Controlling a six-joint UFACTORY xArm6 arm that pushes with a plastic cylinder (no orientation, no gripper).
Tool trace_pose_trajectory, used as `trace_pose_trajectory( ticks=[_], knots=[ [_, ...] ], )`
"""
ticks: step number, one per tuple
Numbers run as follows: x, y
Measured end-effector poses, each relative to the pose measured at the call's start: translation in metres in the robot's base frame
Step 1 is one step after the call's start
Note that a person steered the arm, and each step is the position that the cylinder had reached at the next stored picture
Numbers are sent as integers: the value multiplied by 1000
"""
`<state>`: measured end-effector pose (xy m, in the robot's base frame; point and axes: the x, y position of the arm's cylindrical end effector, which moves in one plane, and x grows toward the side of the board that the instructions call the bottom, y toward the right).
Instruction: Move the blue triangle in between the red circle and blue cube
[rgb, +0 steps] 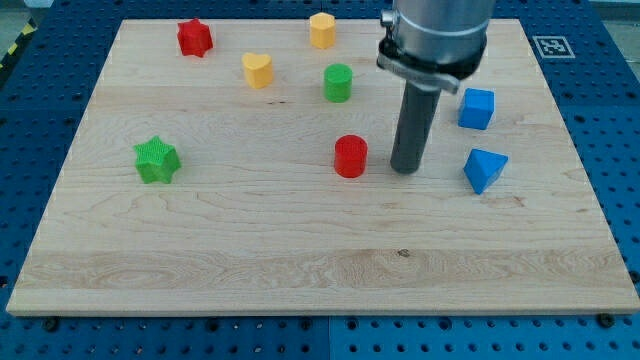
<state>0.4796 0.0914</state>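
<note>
The blue triangle (485, 169) lies on the wooden board at the view's right. The blue cube (477, 108) sits just above it, toward the view's top. The red circle (350, 156) stands near the board's middle. My tip (404, 168) rests on the board between the red circle and the blue triangle, closer to the red circle and touching neither block. The rod rises toward the view's top into the arm's grey body (438, 35).
A green circle (338, 82), a yellow heart (258, 70), a yellow hexagon (321, 30) and a red star (194, 38) lie toward the view's top. A green star (156, 160) lies at the left. The board (300, 260) sits on a blue perforated table.
</note>
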Motion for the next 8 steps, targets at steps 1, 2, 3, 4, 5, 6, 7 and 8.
trace_pose_trajectory(
  ticks=[1, 2, 3, 4, 5, 6, 7, 8],
  knots=[
    [35, 10],
    [51, 59],
    [39, 127],
    [3, 139],
    [-30, 100],
    [-37, 90],
    [-30, 138],
    [-8, 165]
  ],
)
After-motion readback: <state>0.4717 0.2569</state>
